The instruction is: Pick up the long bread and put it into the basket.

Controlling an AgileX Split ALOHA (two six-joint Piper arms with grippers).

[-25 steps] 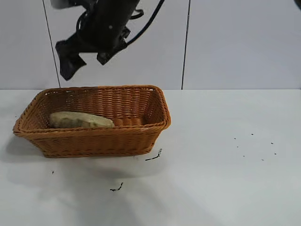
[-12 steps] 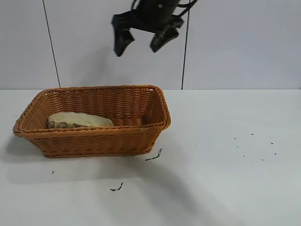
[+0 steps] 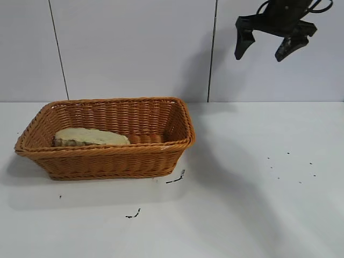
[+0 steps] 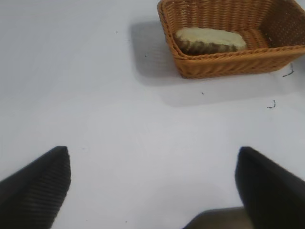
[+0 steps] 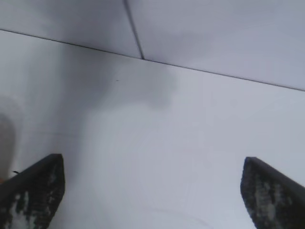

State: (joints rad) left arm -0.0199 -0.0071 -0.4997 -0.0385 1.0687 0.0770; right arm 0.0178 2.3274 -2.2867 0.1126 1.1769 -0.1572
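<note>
Bread (image 3: 90, 137) lies flat in the basket (image 3: 107, 158), at its left end (so the job looks done). Right gripper (image 3: 267, 48) hangs high, well clear, fingers apart and empty; left gripper (image 4: 152, 186) likewise spread, holding nothing.

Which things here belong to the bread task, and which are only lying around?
Belong to the task:
- long bread, lying inside the basket
- basket
- right gripper, open, high above the table, empty

Only lying around:
- dark crumbs on the table
</note>
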